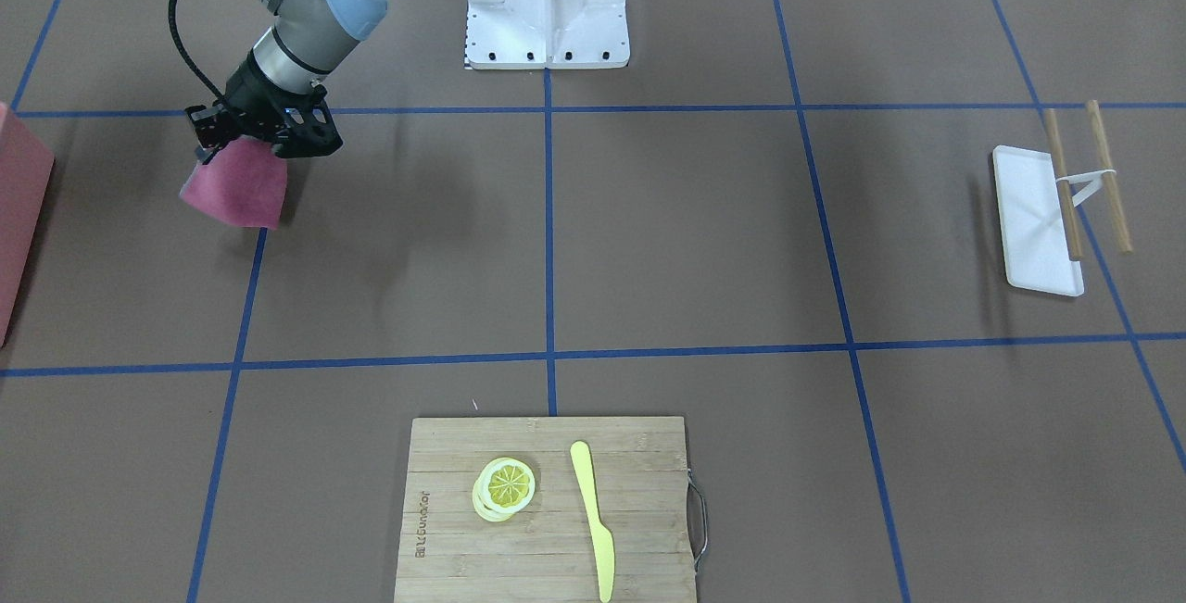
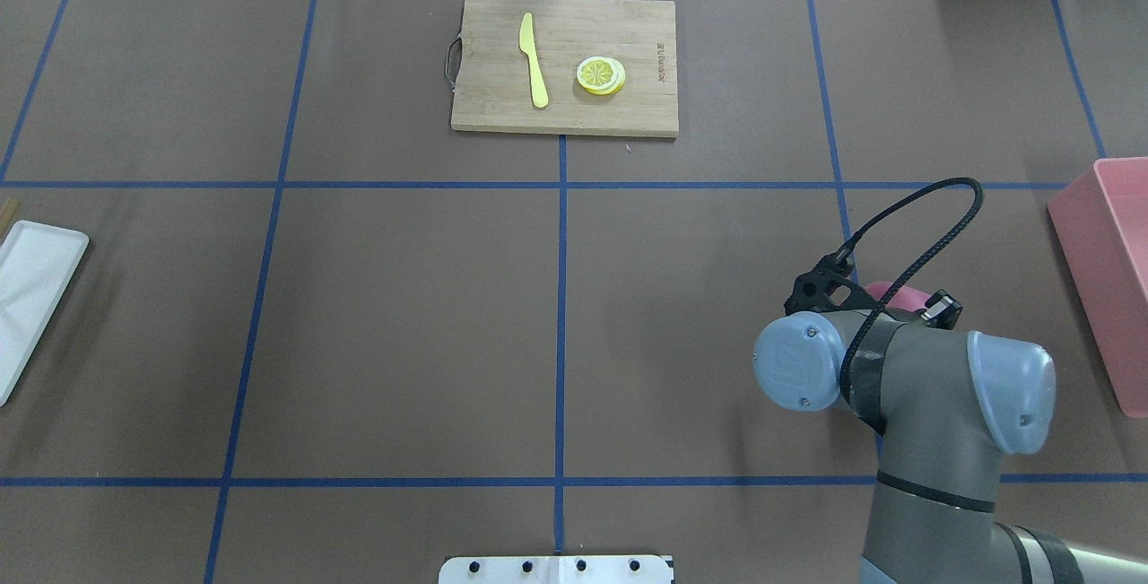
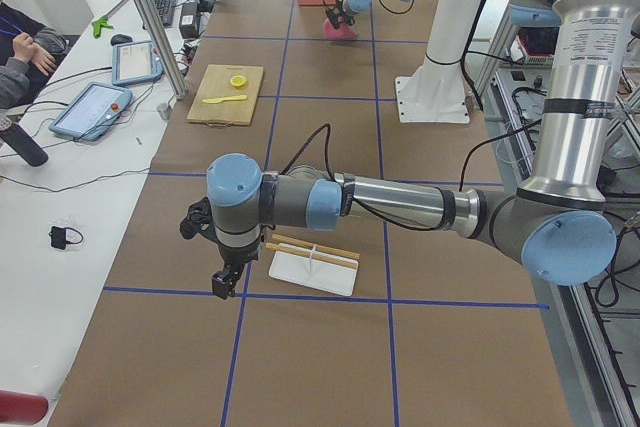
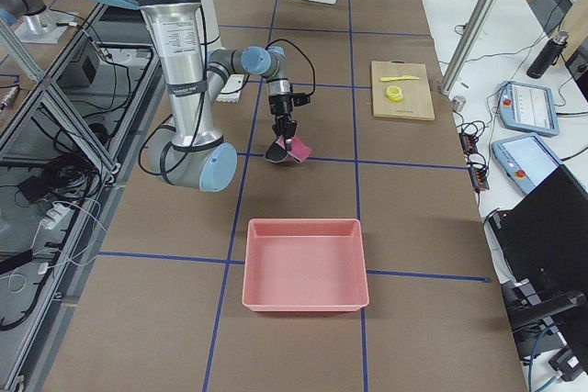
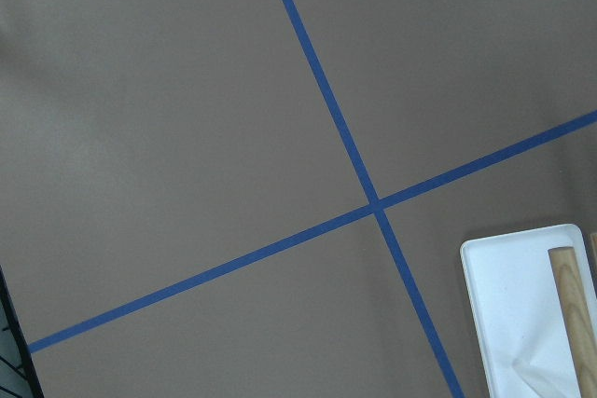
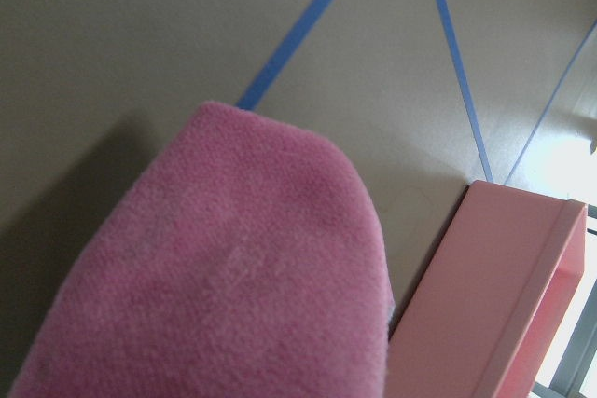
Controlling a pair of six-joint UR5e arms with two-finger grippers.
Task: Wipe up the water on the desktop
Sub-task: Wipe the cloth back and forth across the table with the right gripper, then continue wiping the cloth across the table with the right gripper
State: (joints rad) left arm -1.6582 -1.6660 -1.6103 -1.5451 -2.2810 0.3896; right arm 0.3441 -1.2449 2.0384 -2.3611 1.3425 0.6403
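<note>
The desktop [image 1: 649, 242] is a brown surface crossed by blue tape lines. I can make out no water on it in any view. My right gripper [image 1: 243, 147] is shut on a pink cloth [image 1: 236, 191], which hangs down to the desktop by a tape line. In the right wrist view the cloth [image 6: 215, 267] fills the lower left. My left gripper [image 3: 228, 280] hovers high over the desktop beside the white tray [image 3: 312, 272]; it shows only in the exterior left view, so I cannot tell whether it is open or shut.
A pink bin [image 2: 1108, 279] stands close to the right of the cloth. At the far edge lies a bamboo cutting board [image 1: 547, 510] with lemon slices [image 1: 507, 484] and a yellow knife [image 1: 593, 515]. The white tray [image 1: 1033, 223] carries two wooden sticks. The robot's white base [image 1: 547, 1] sits mid-table.
</note>
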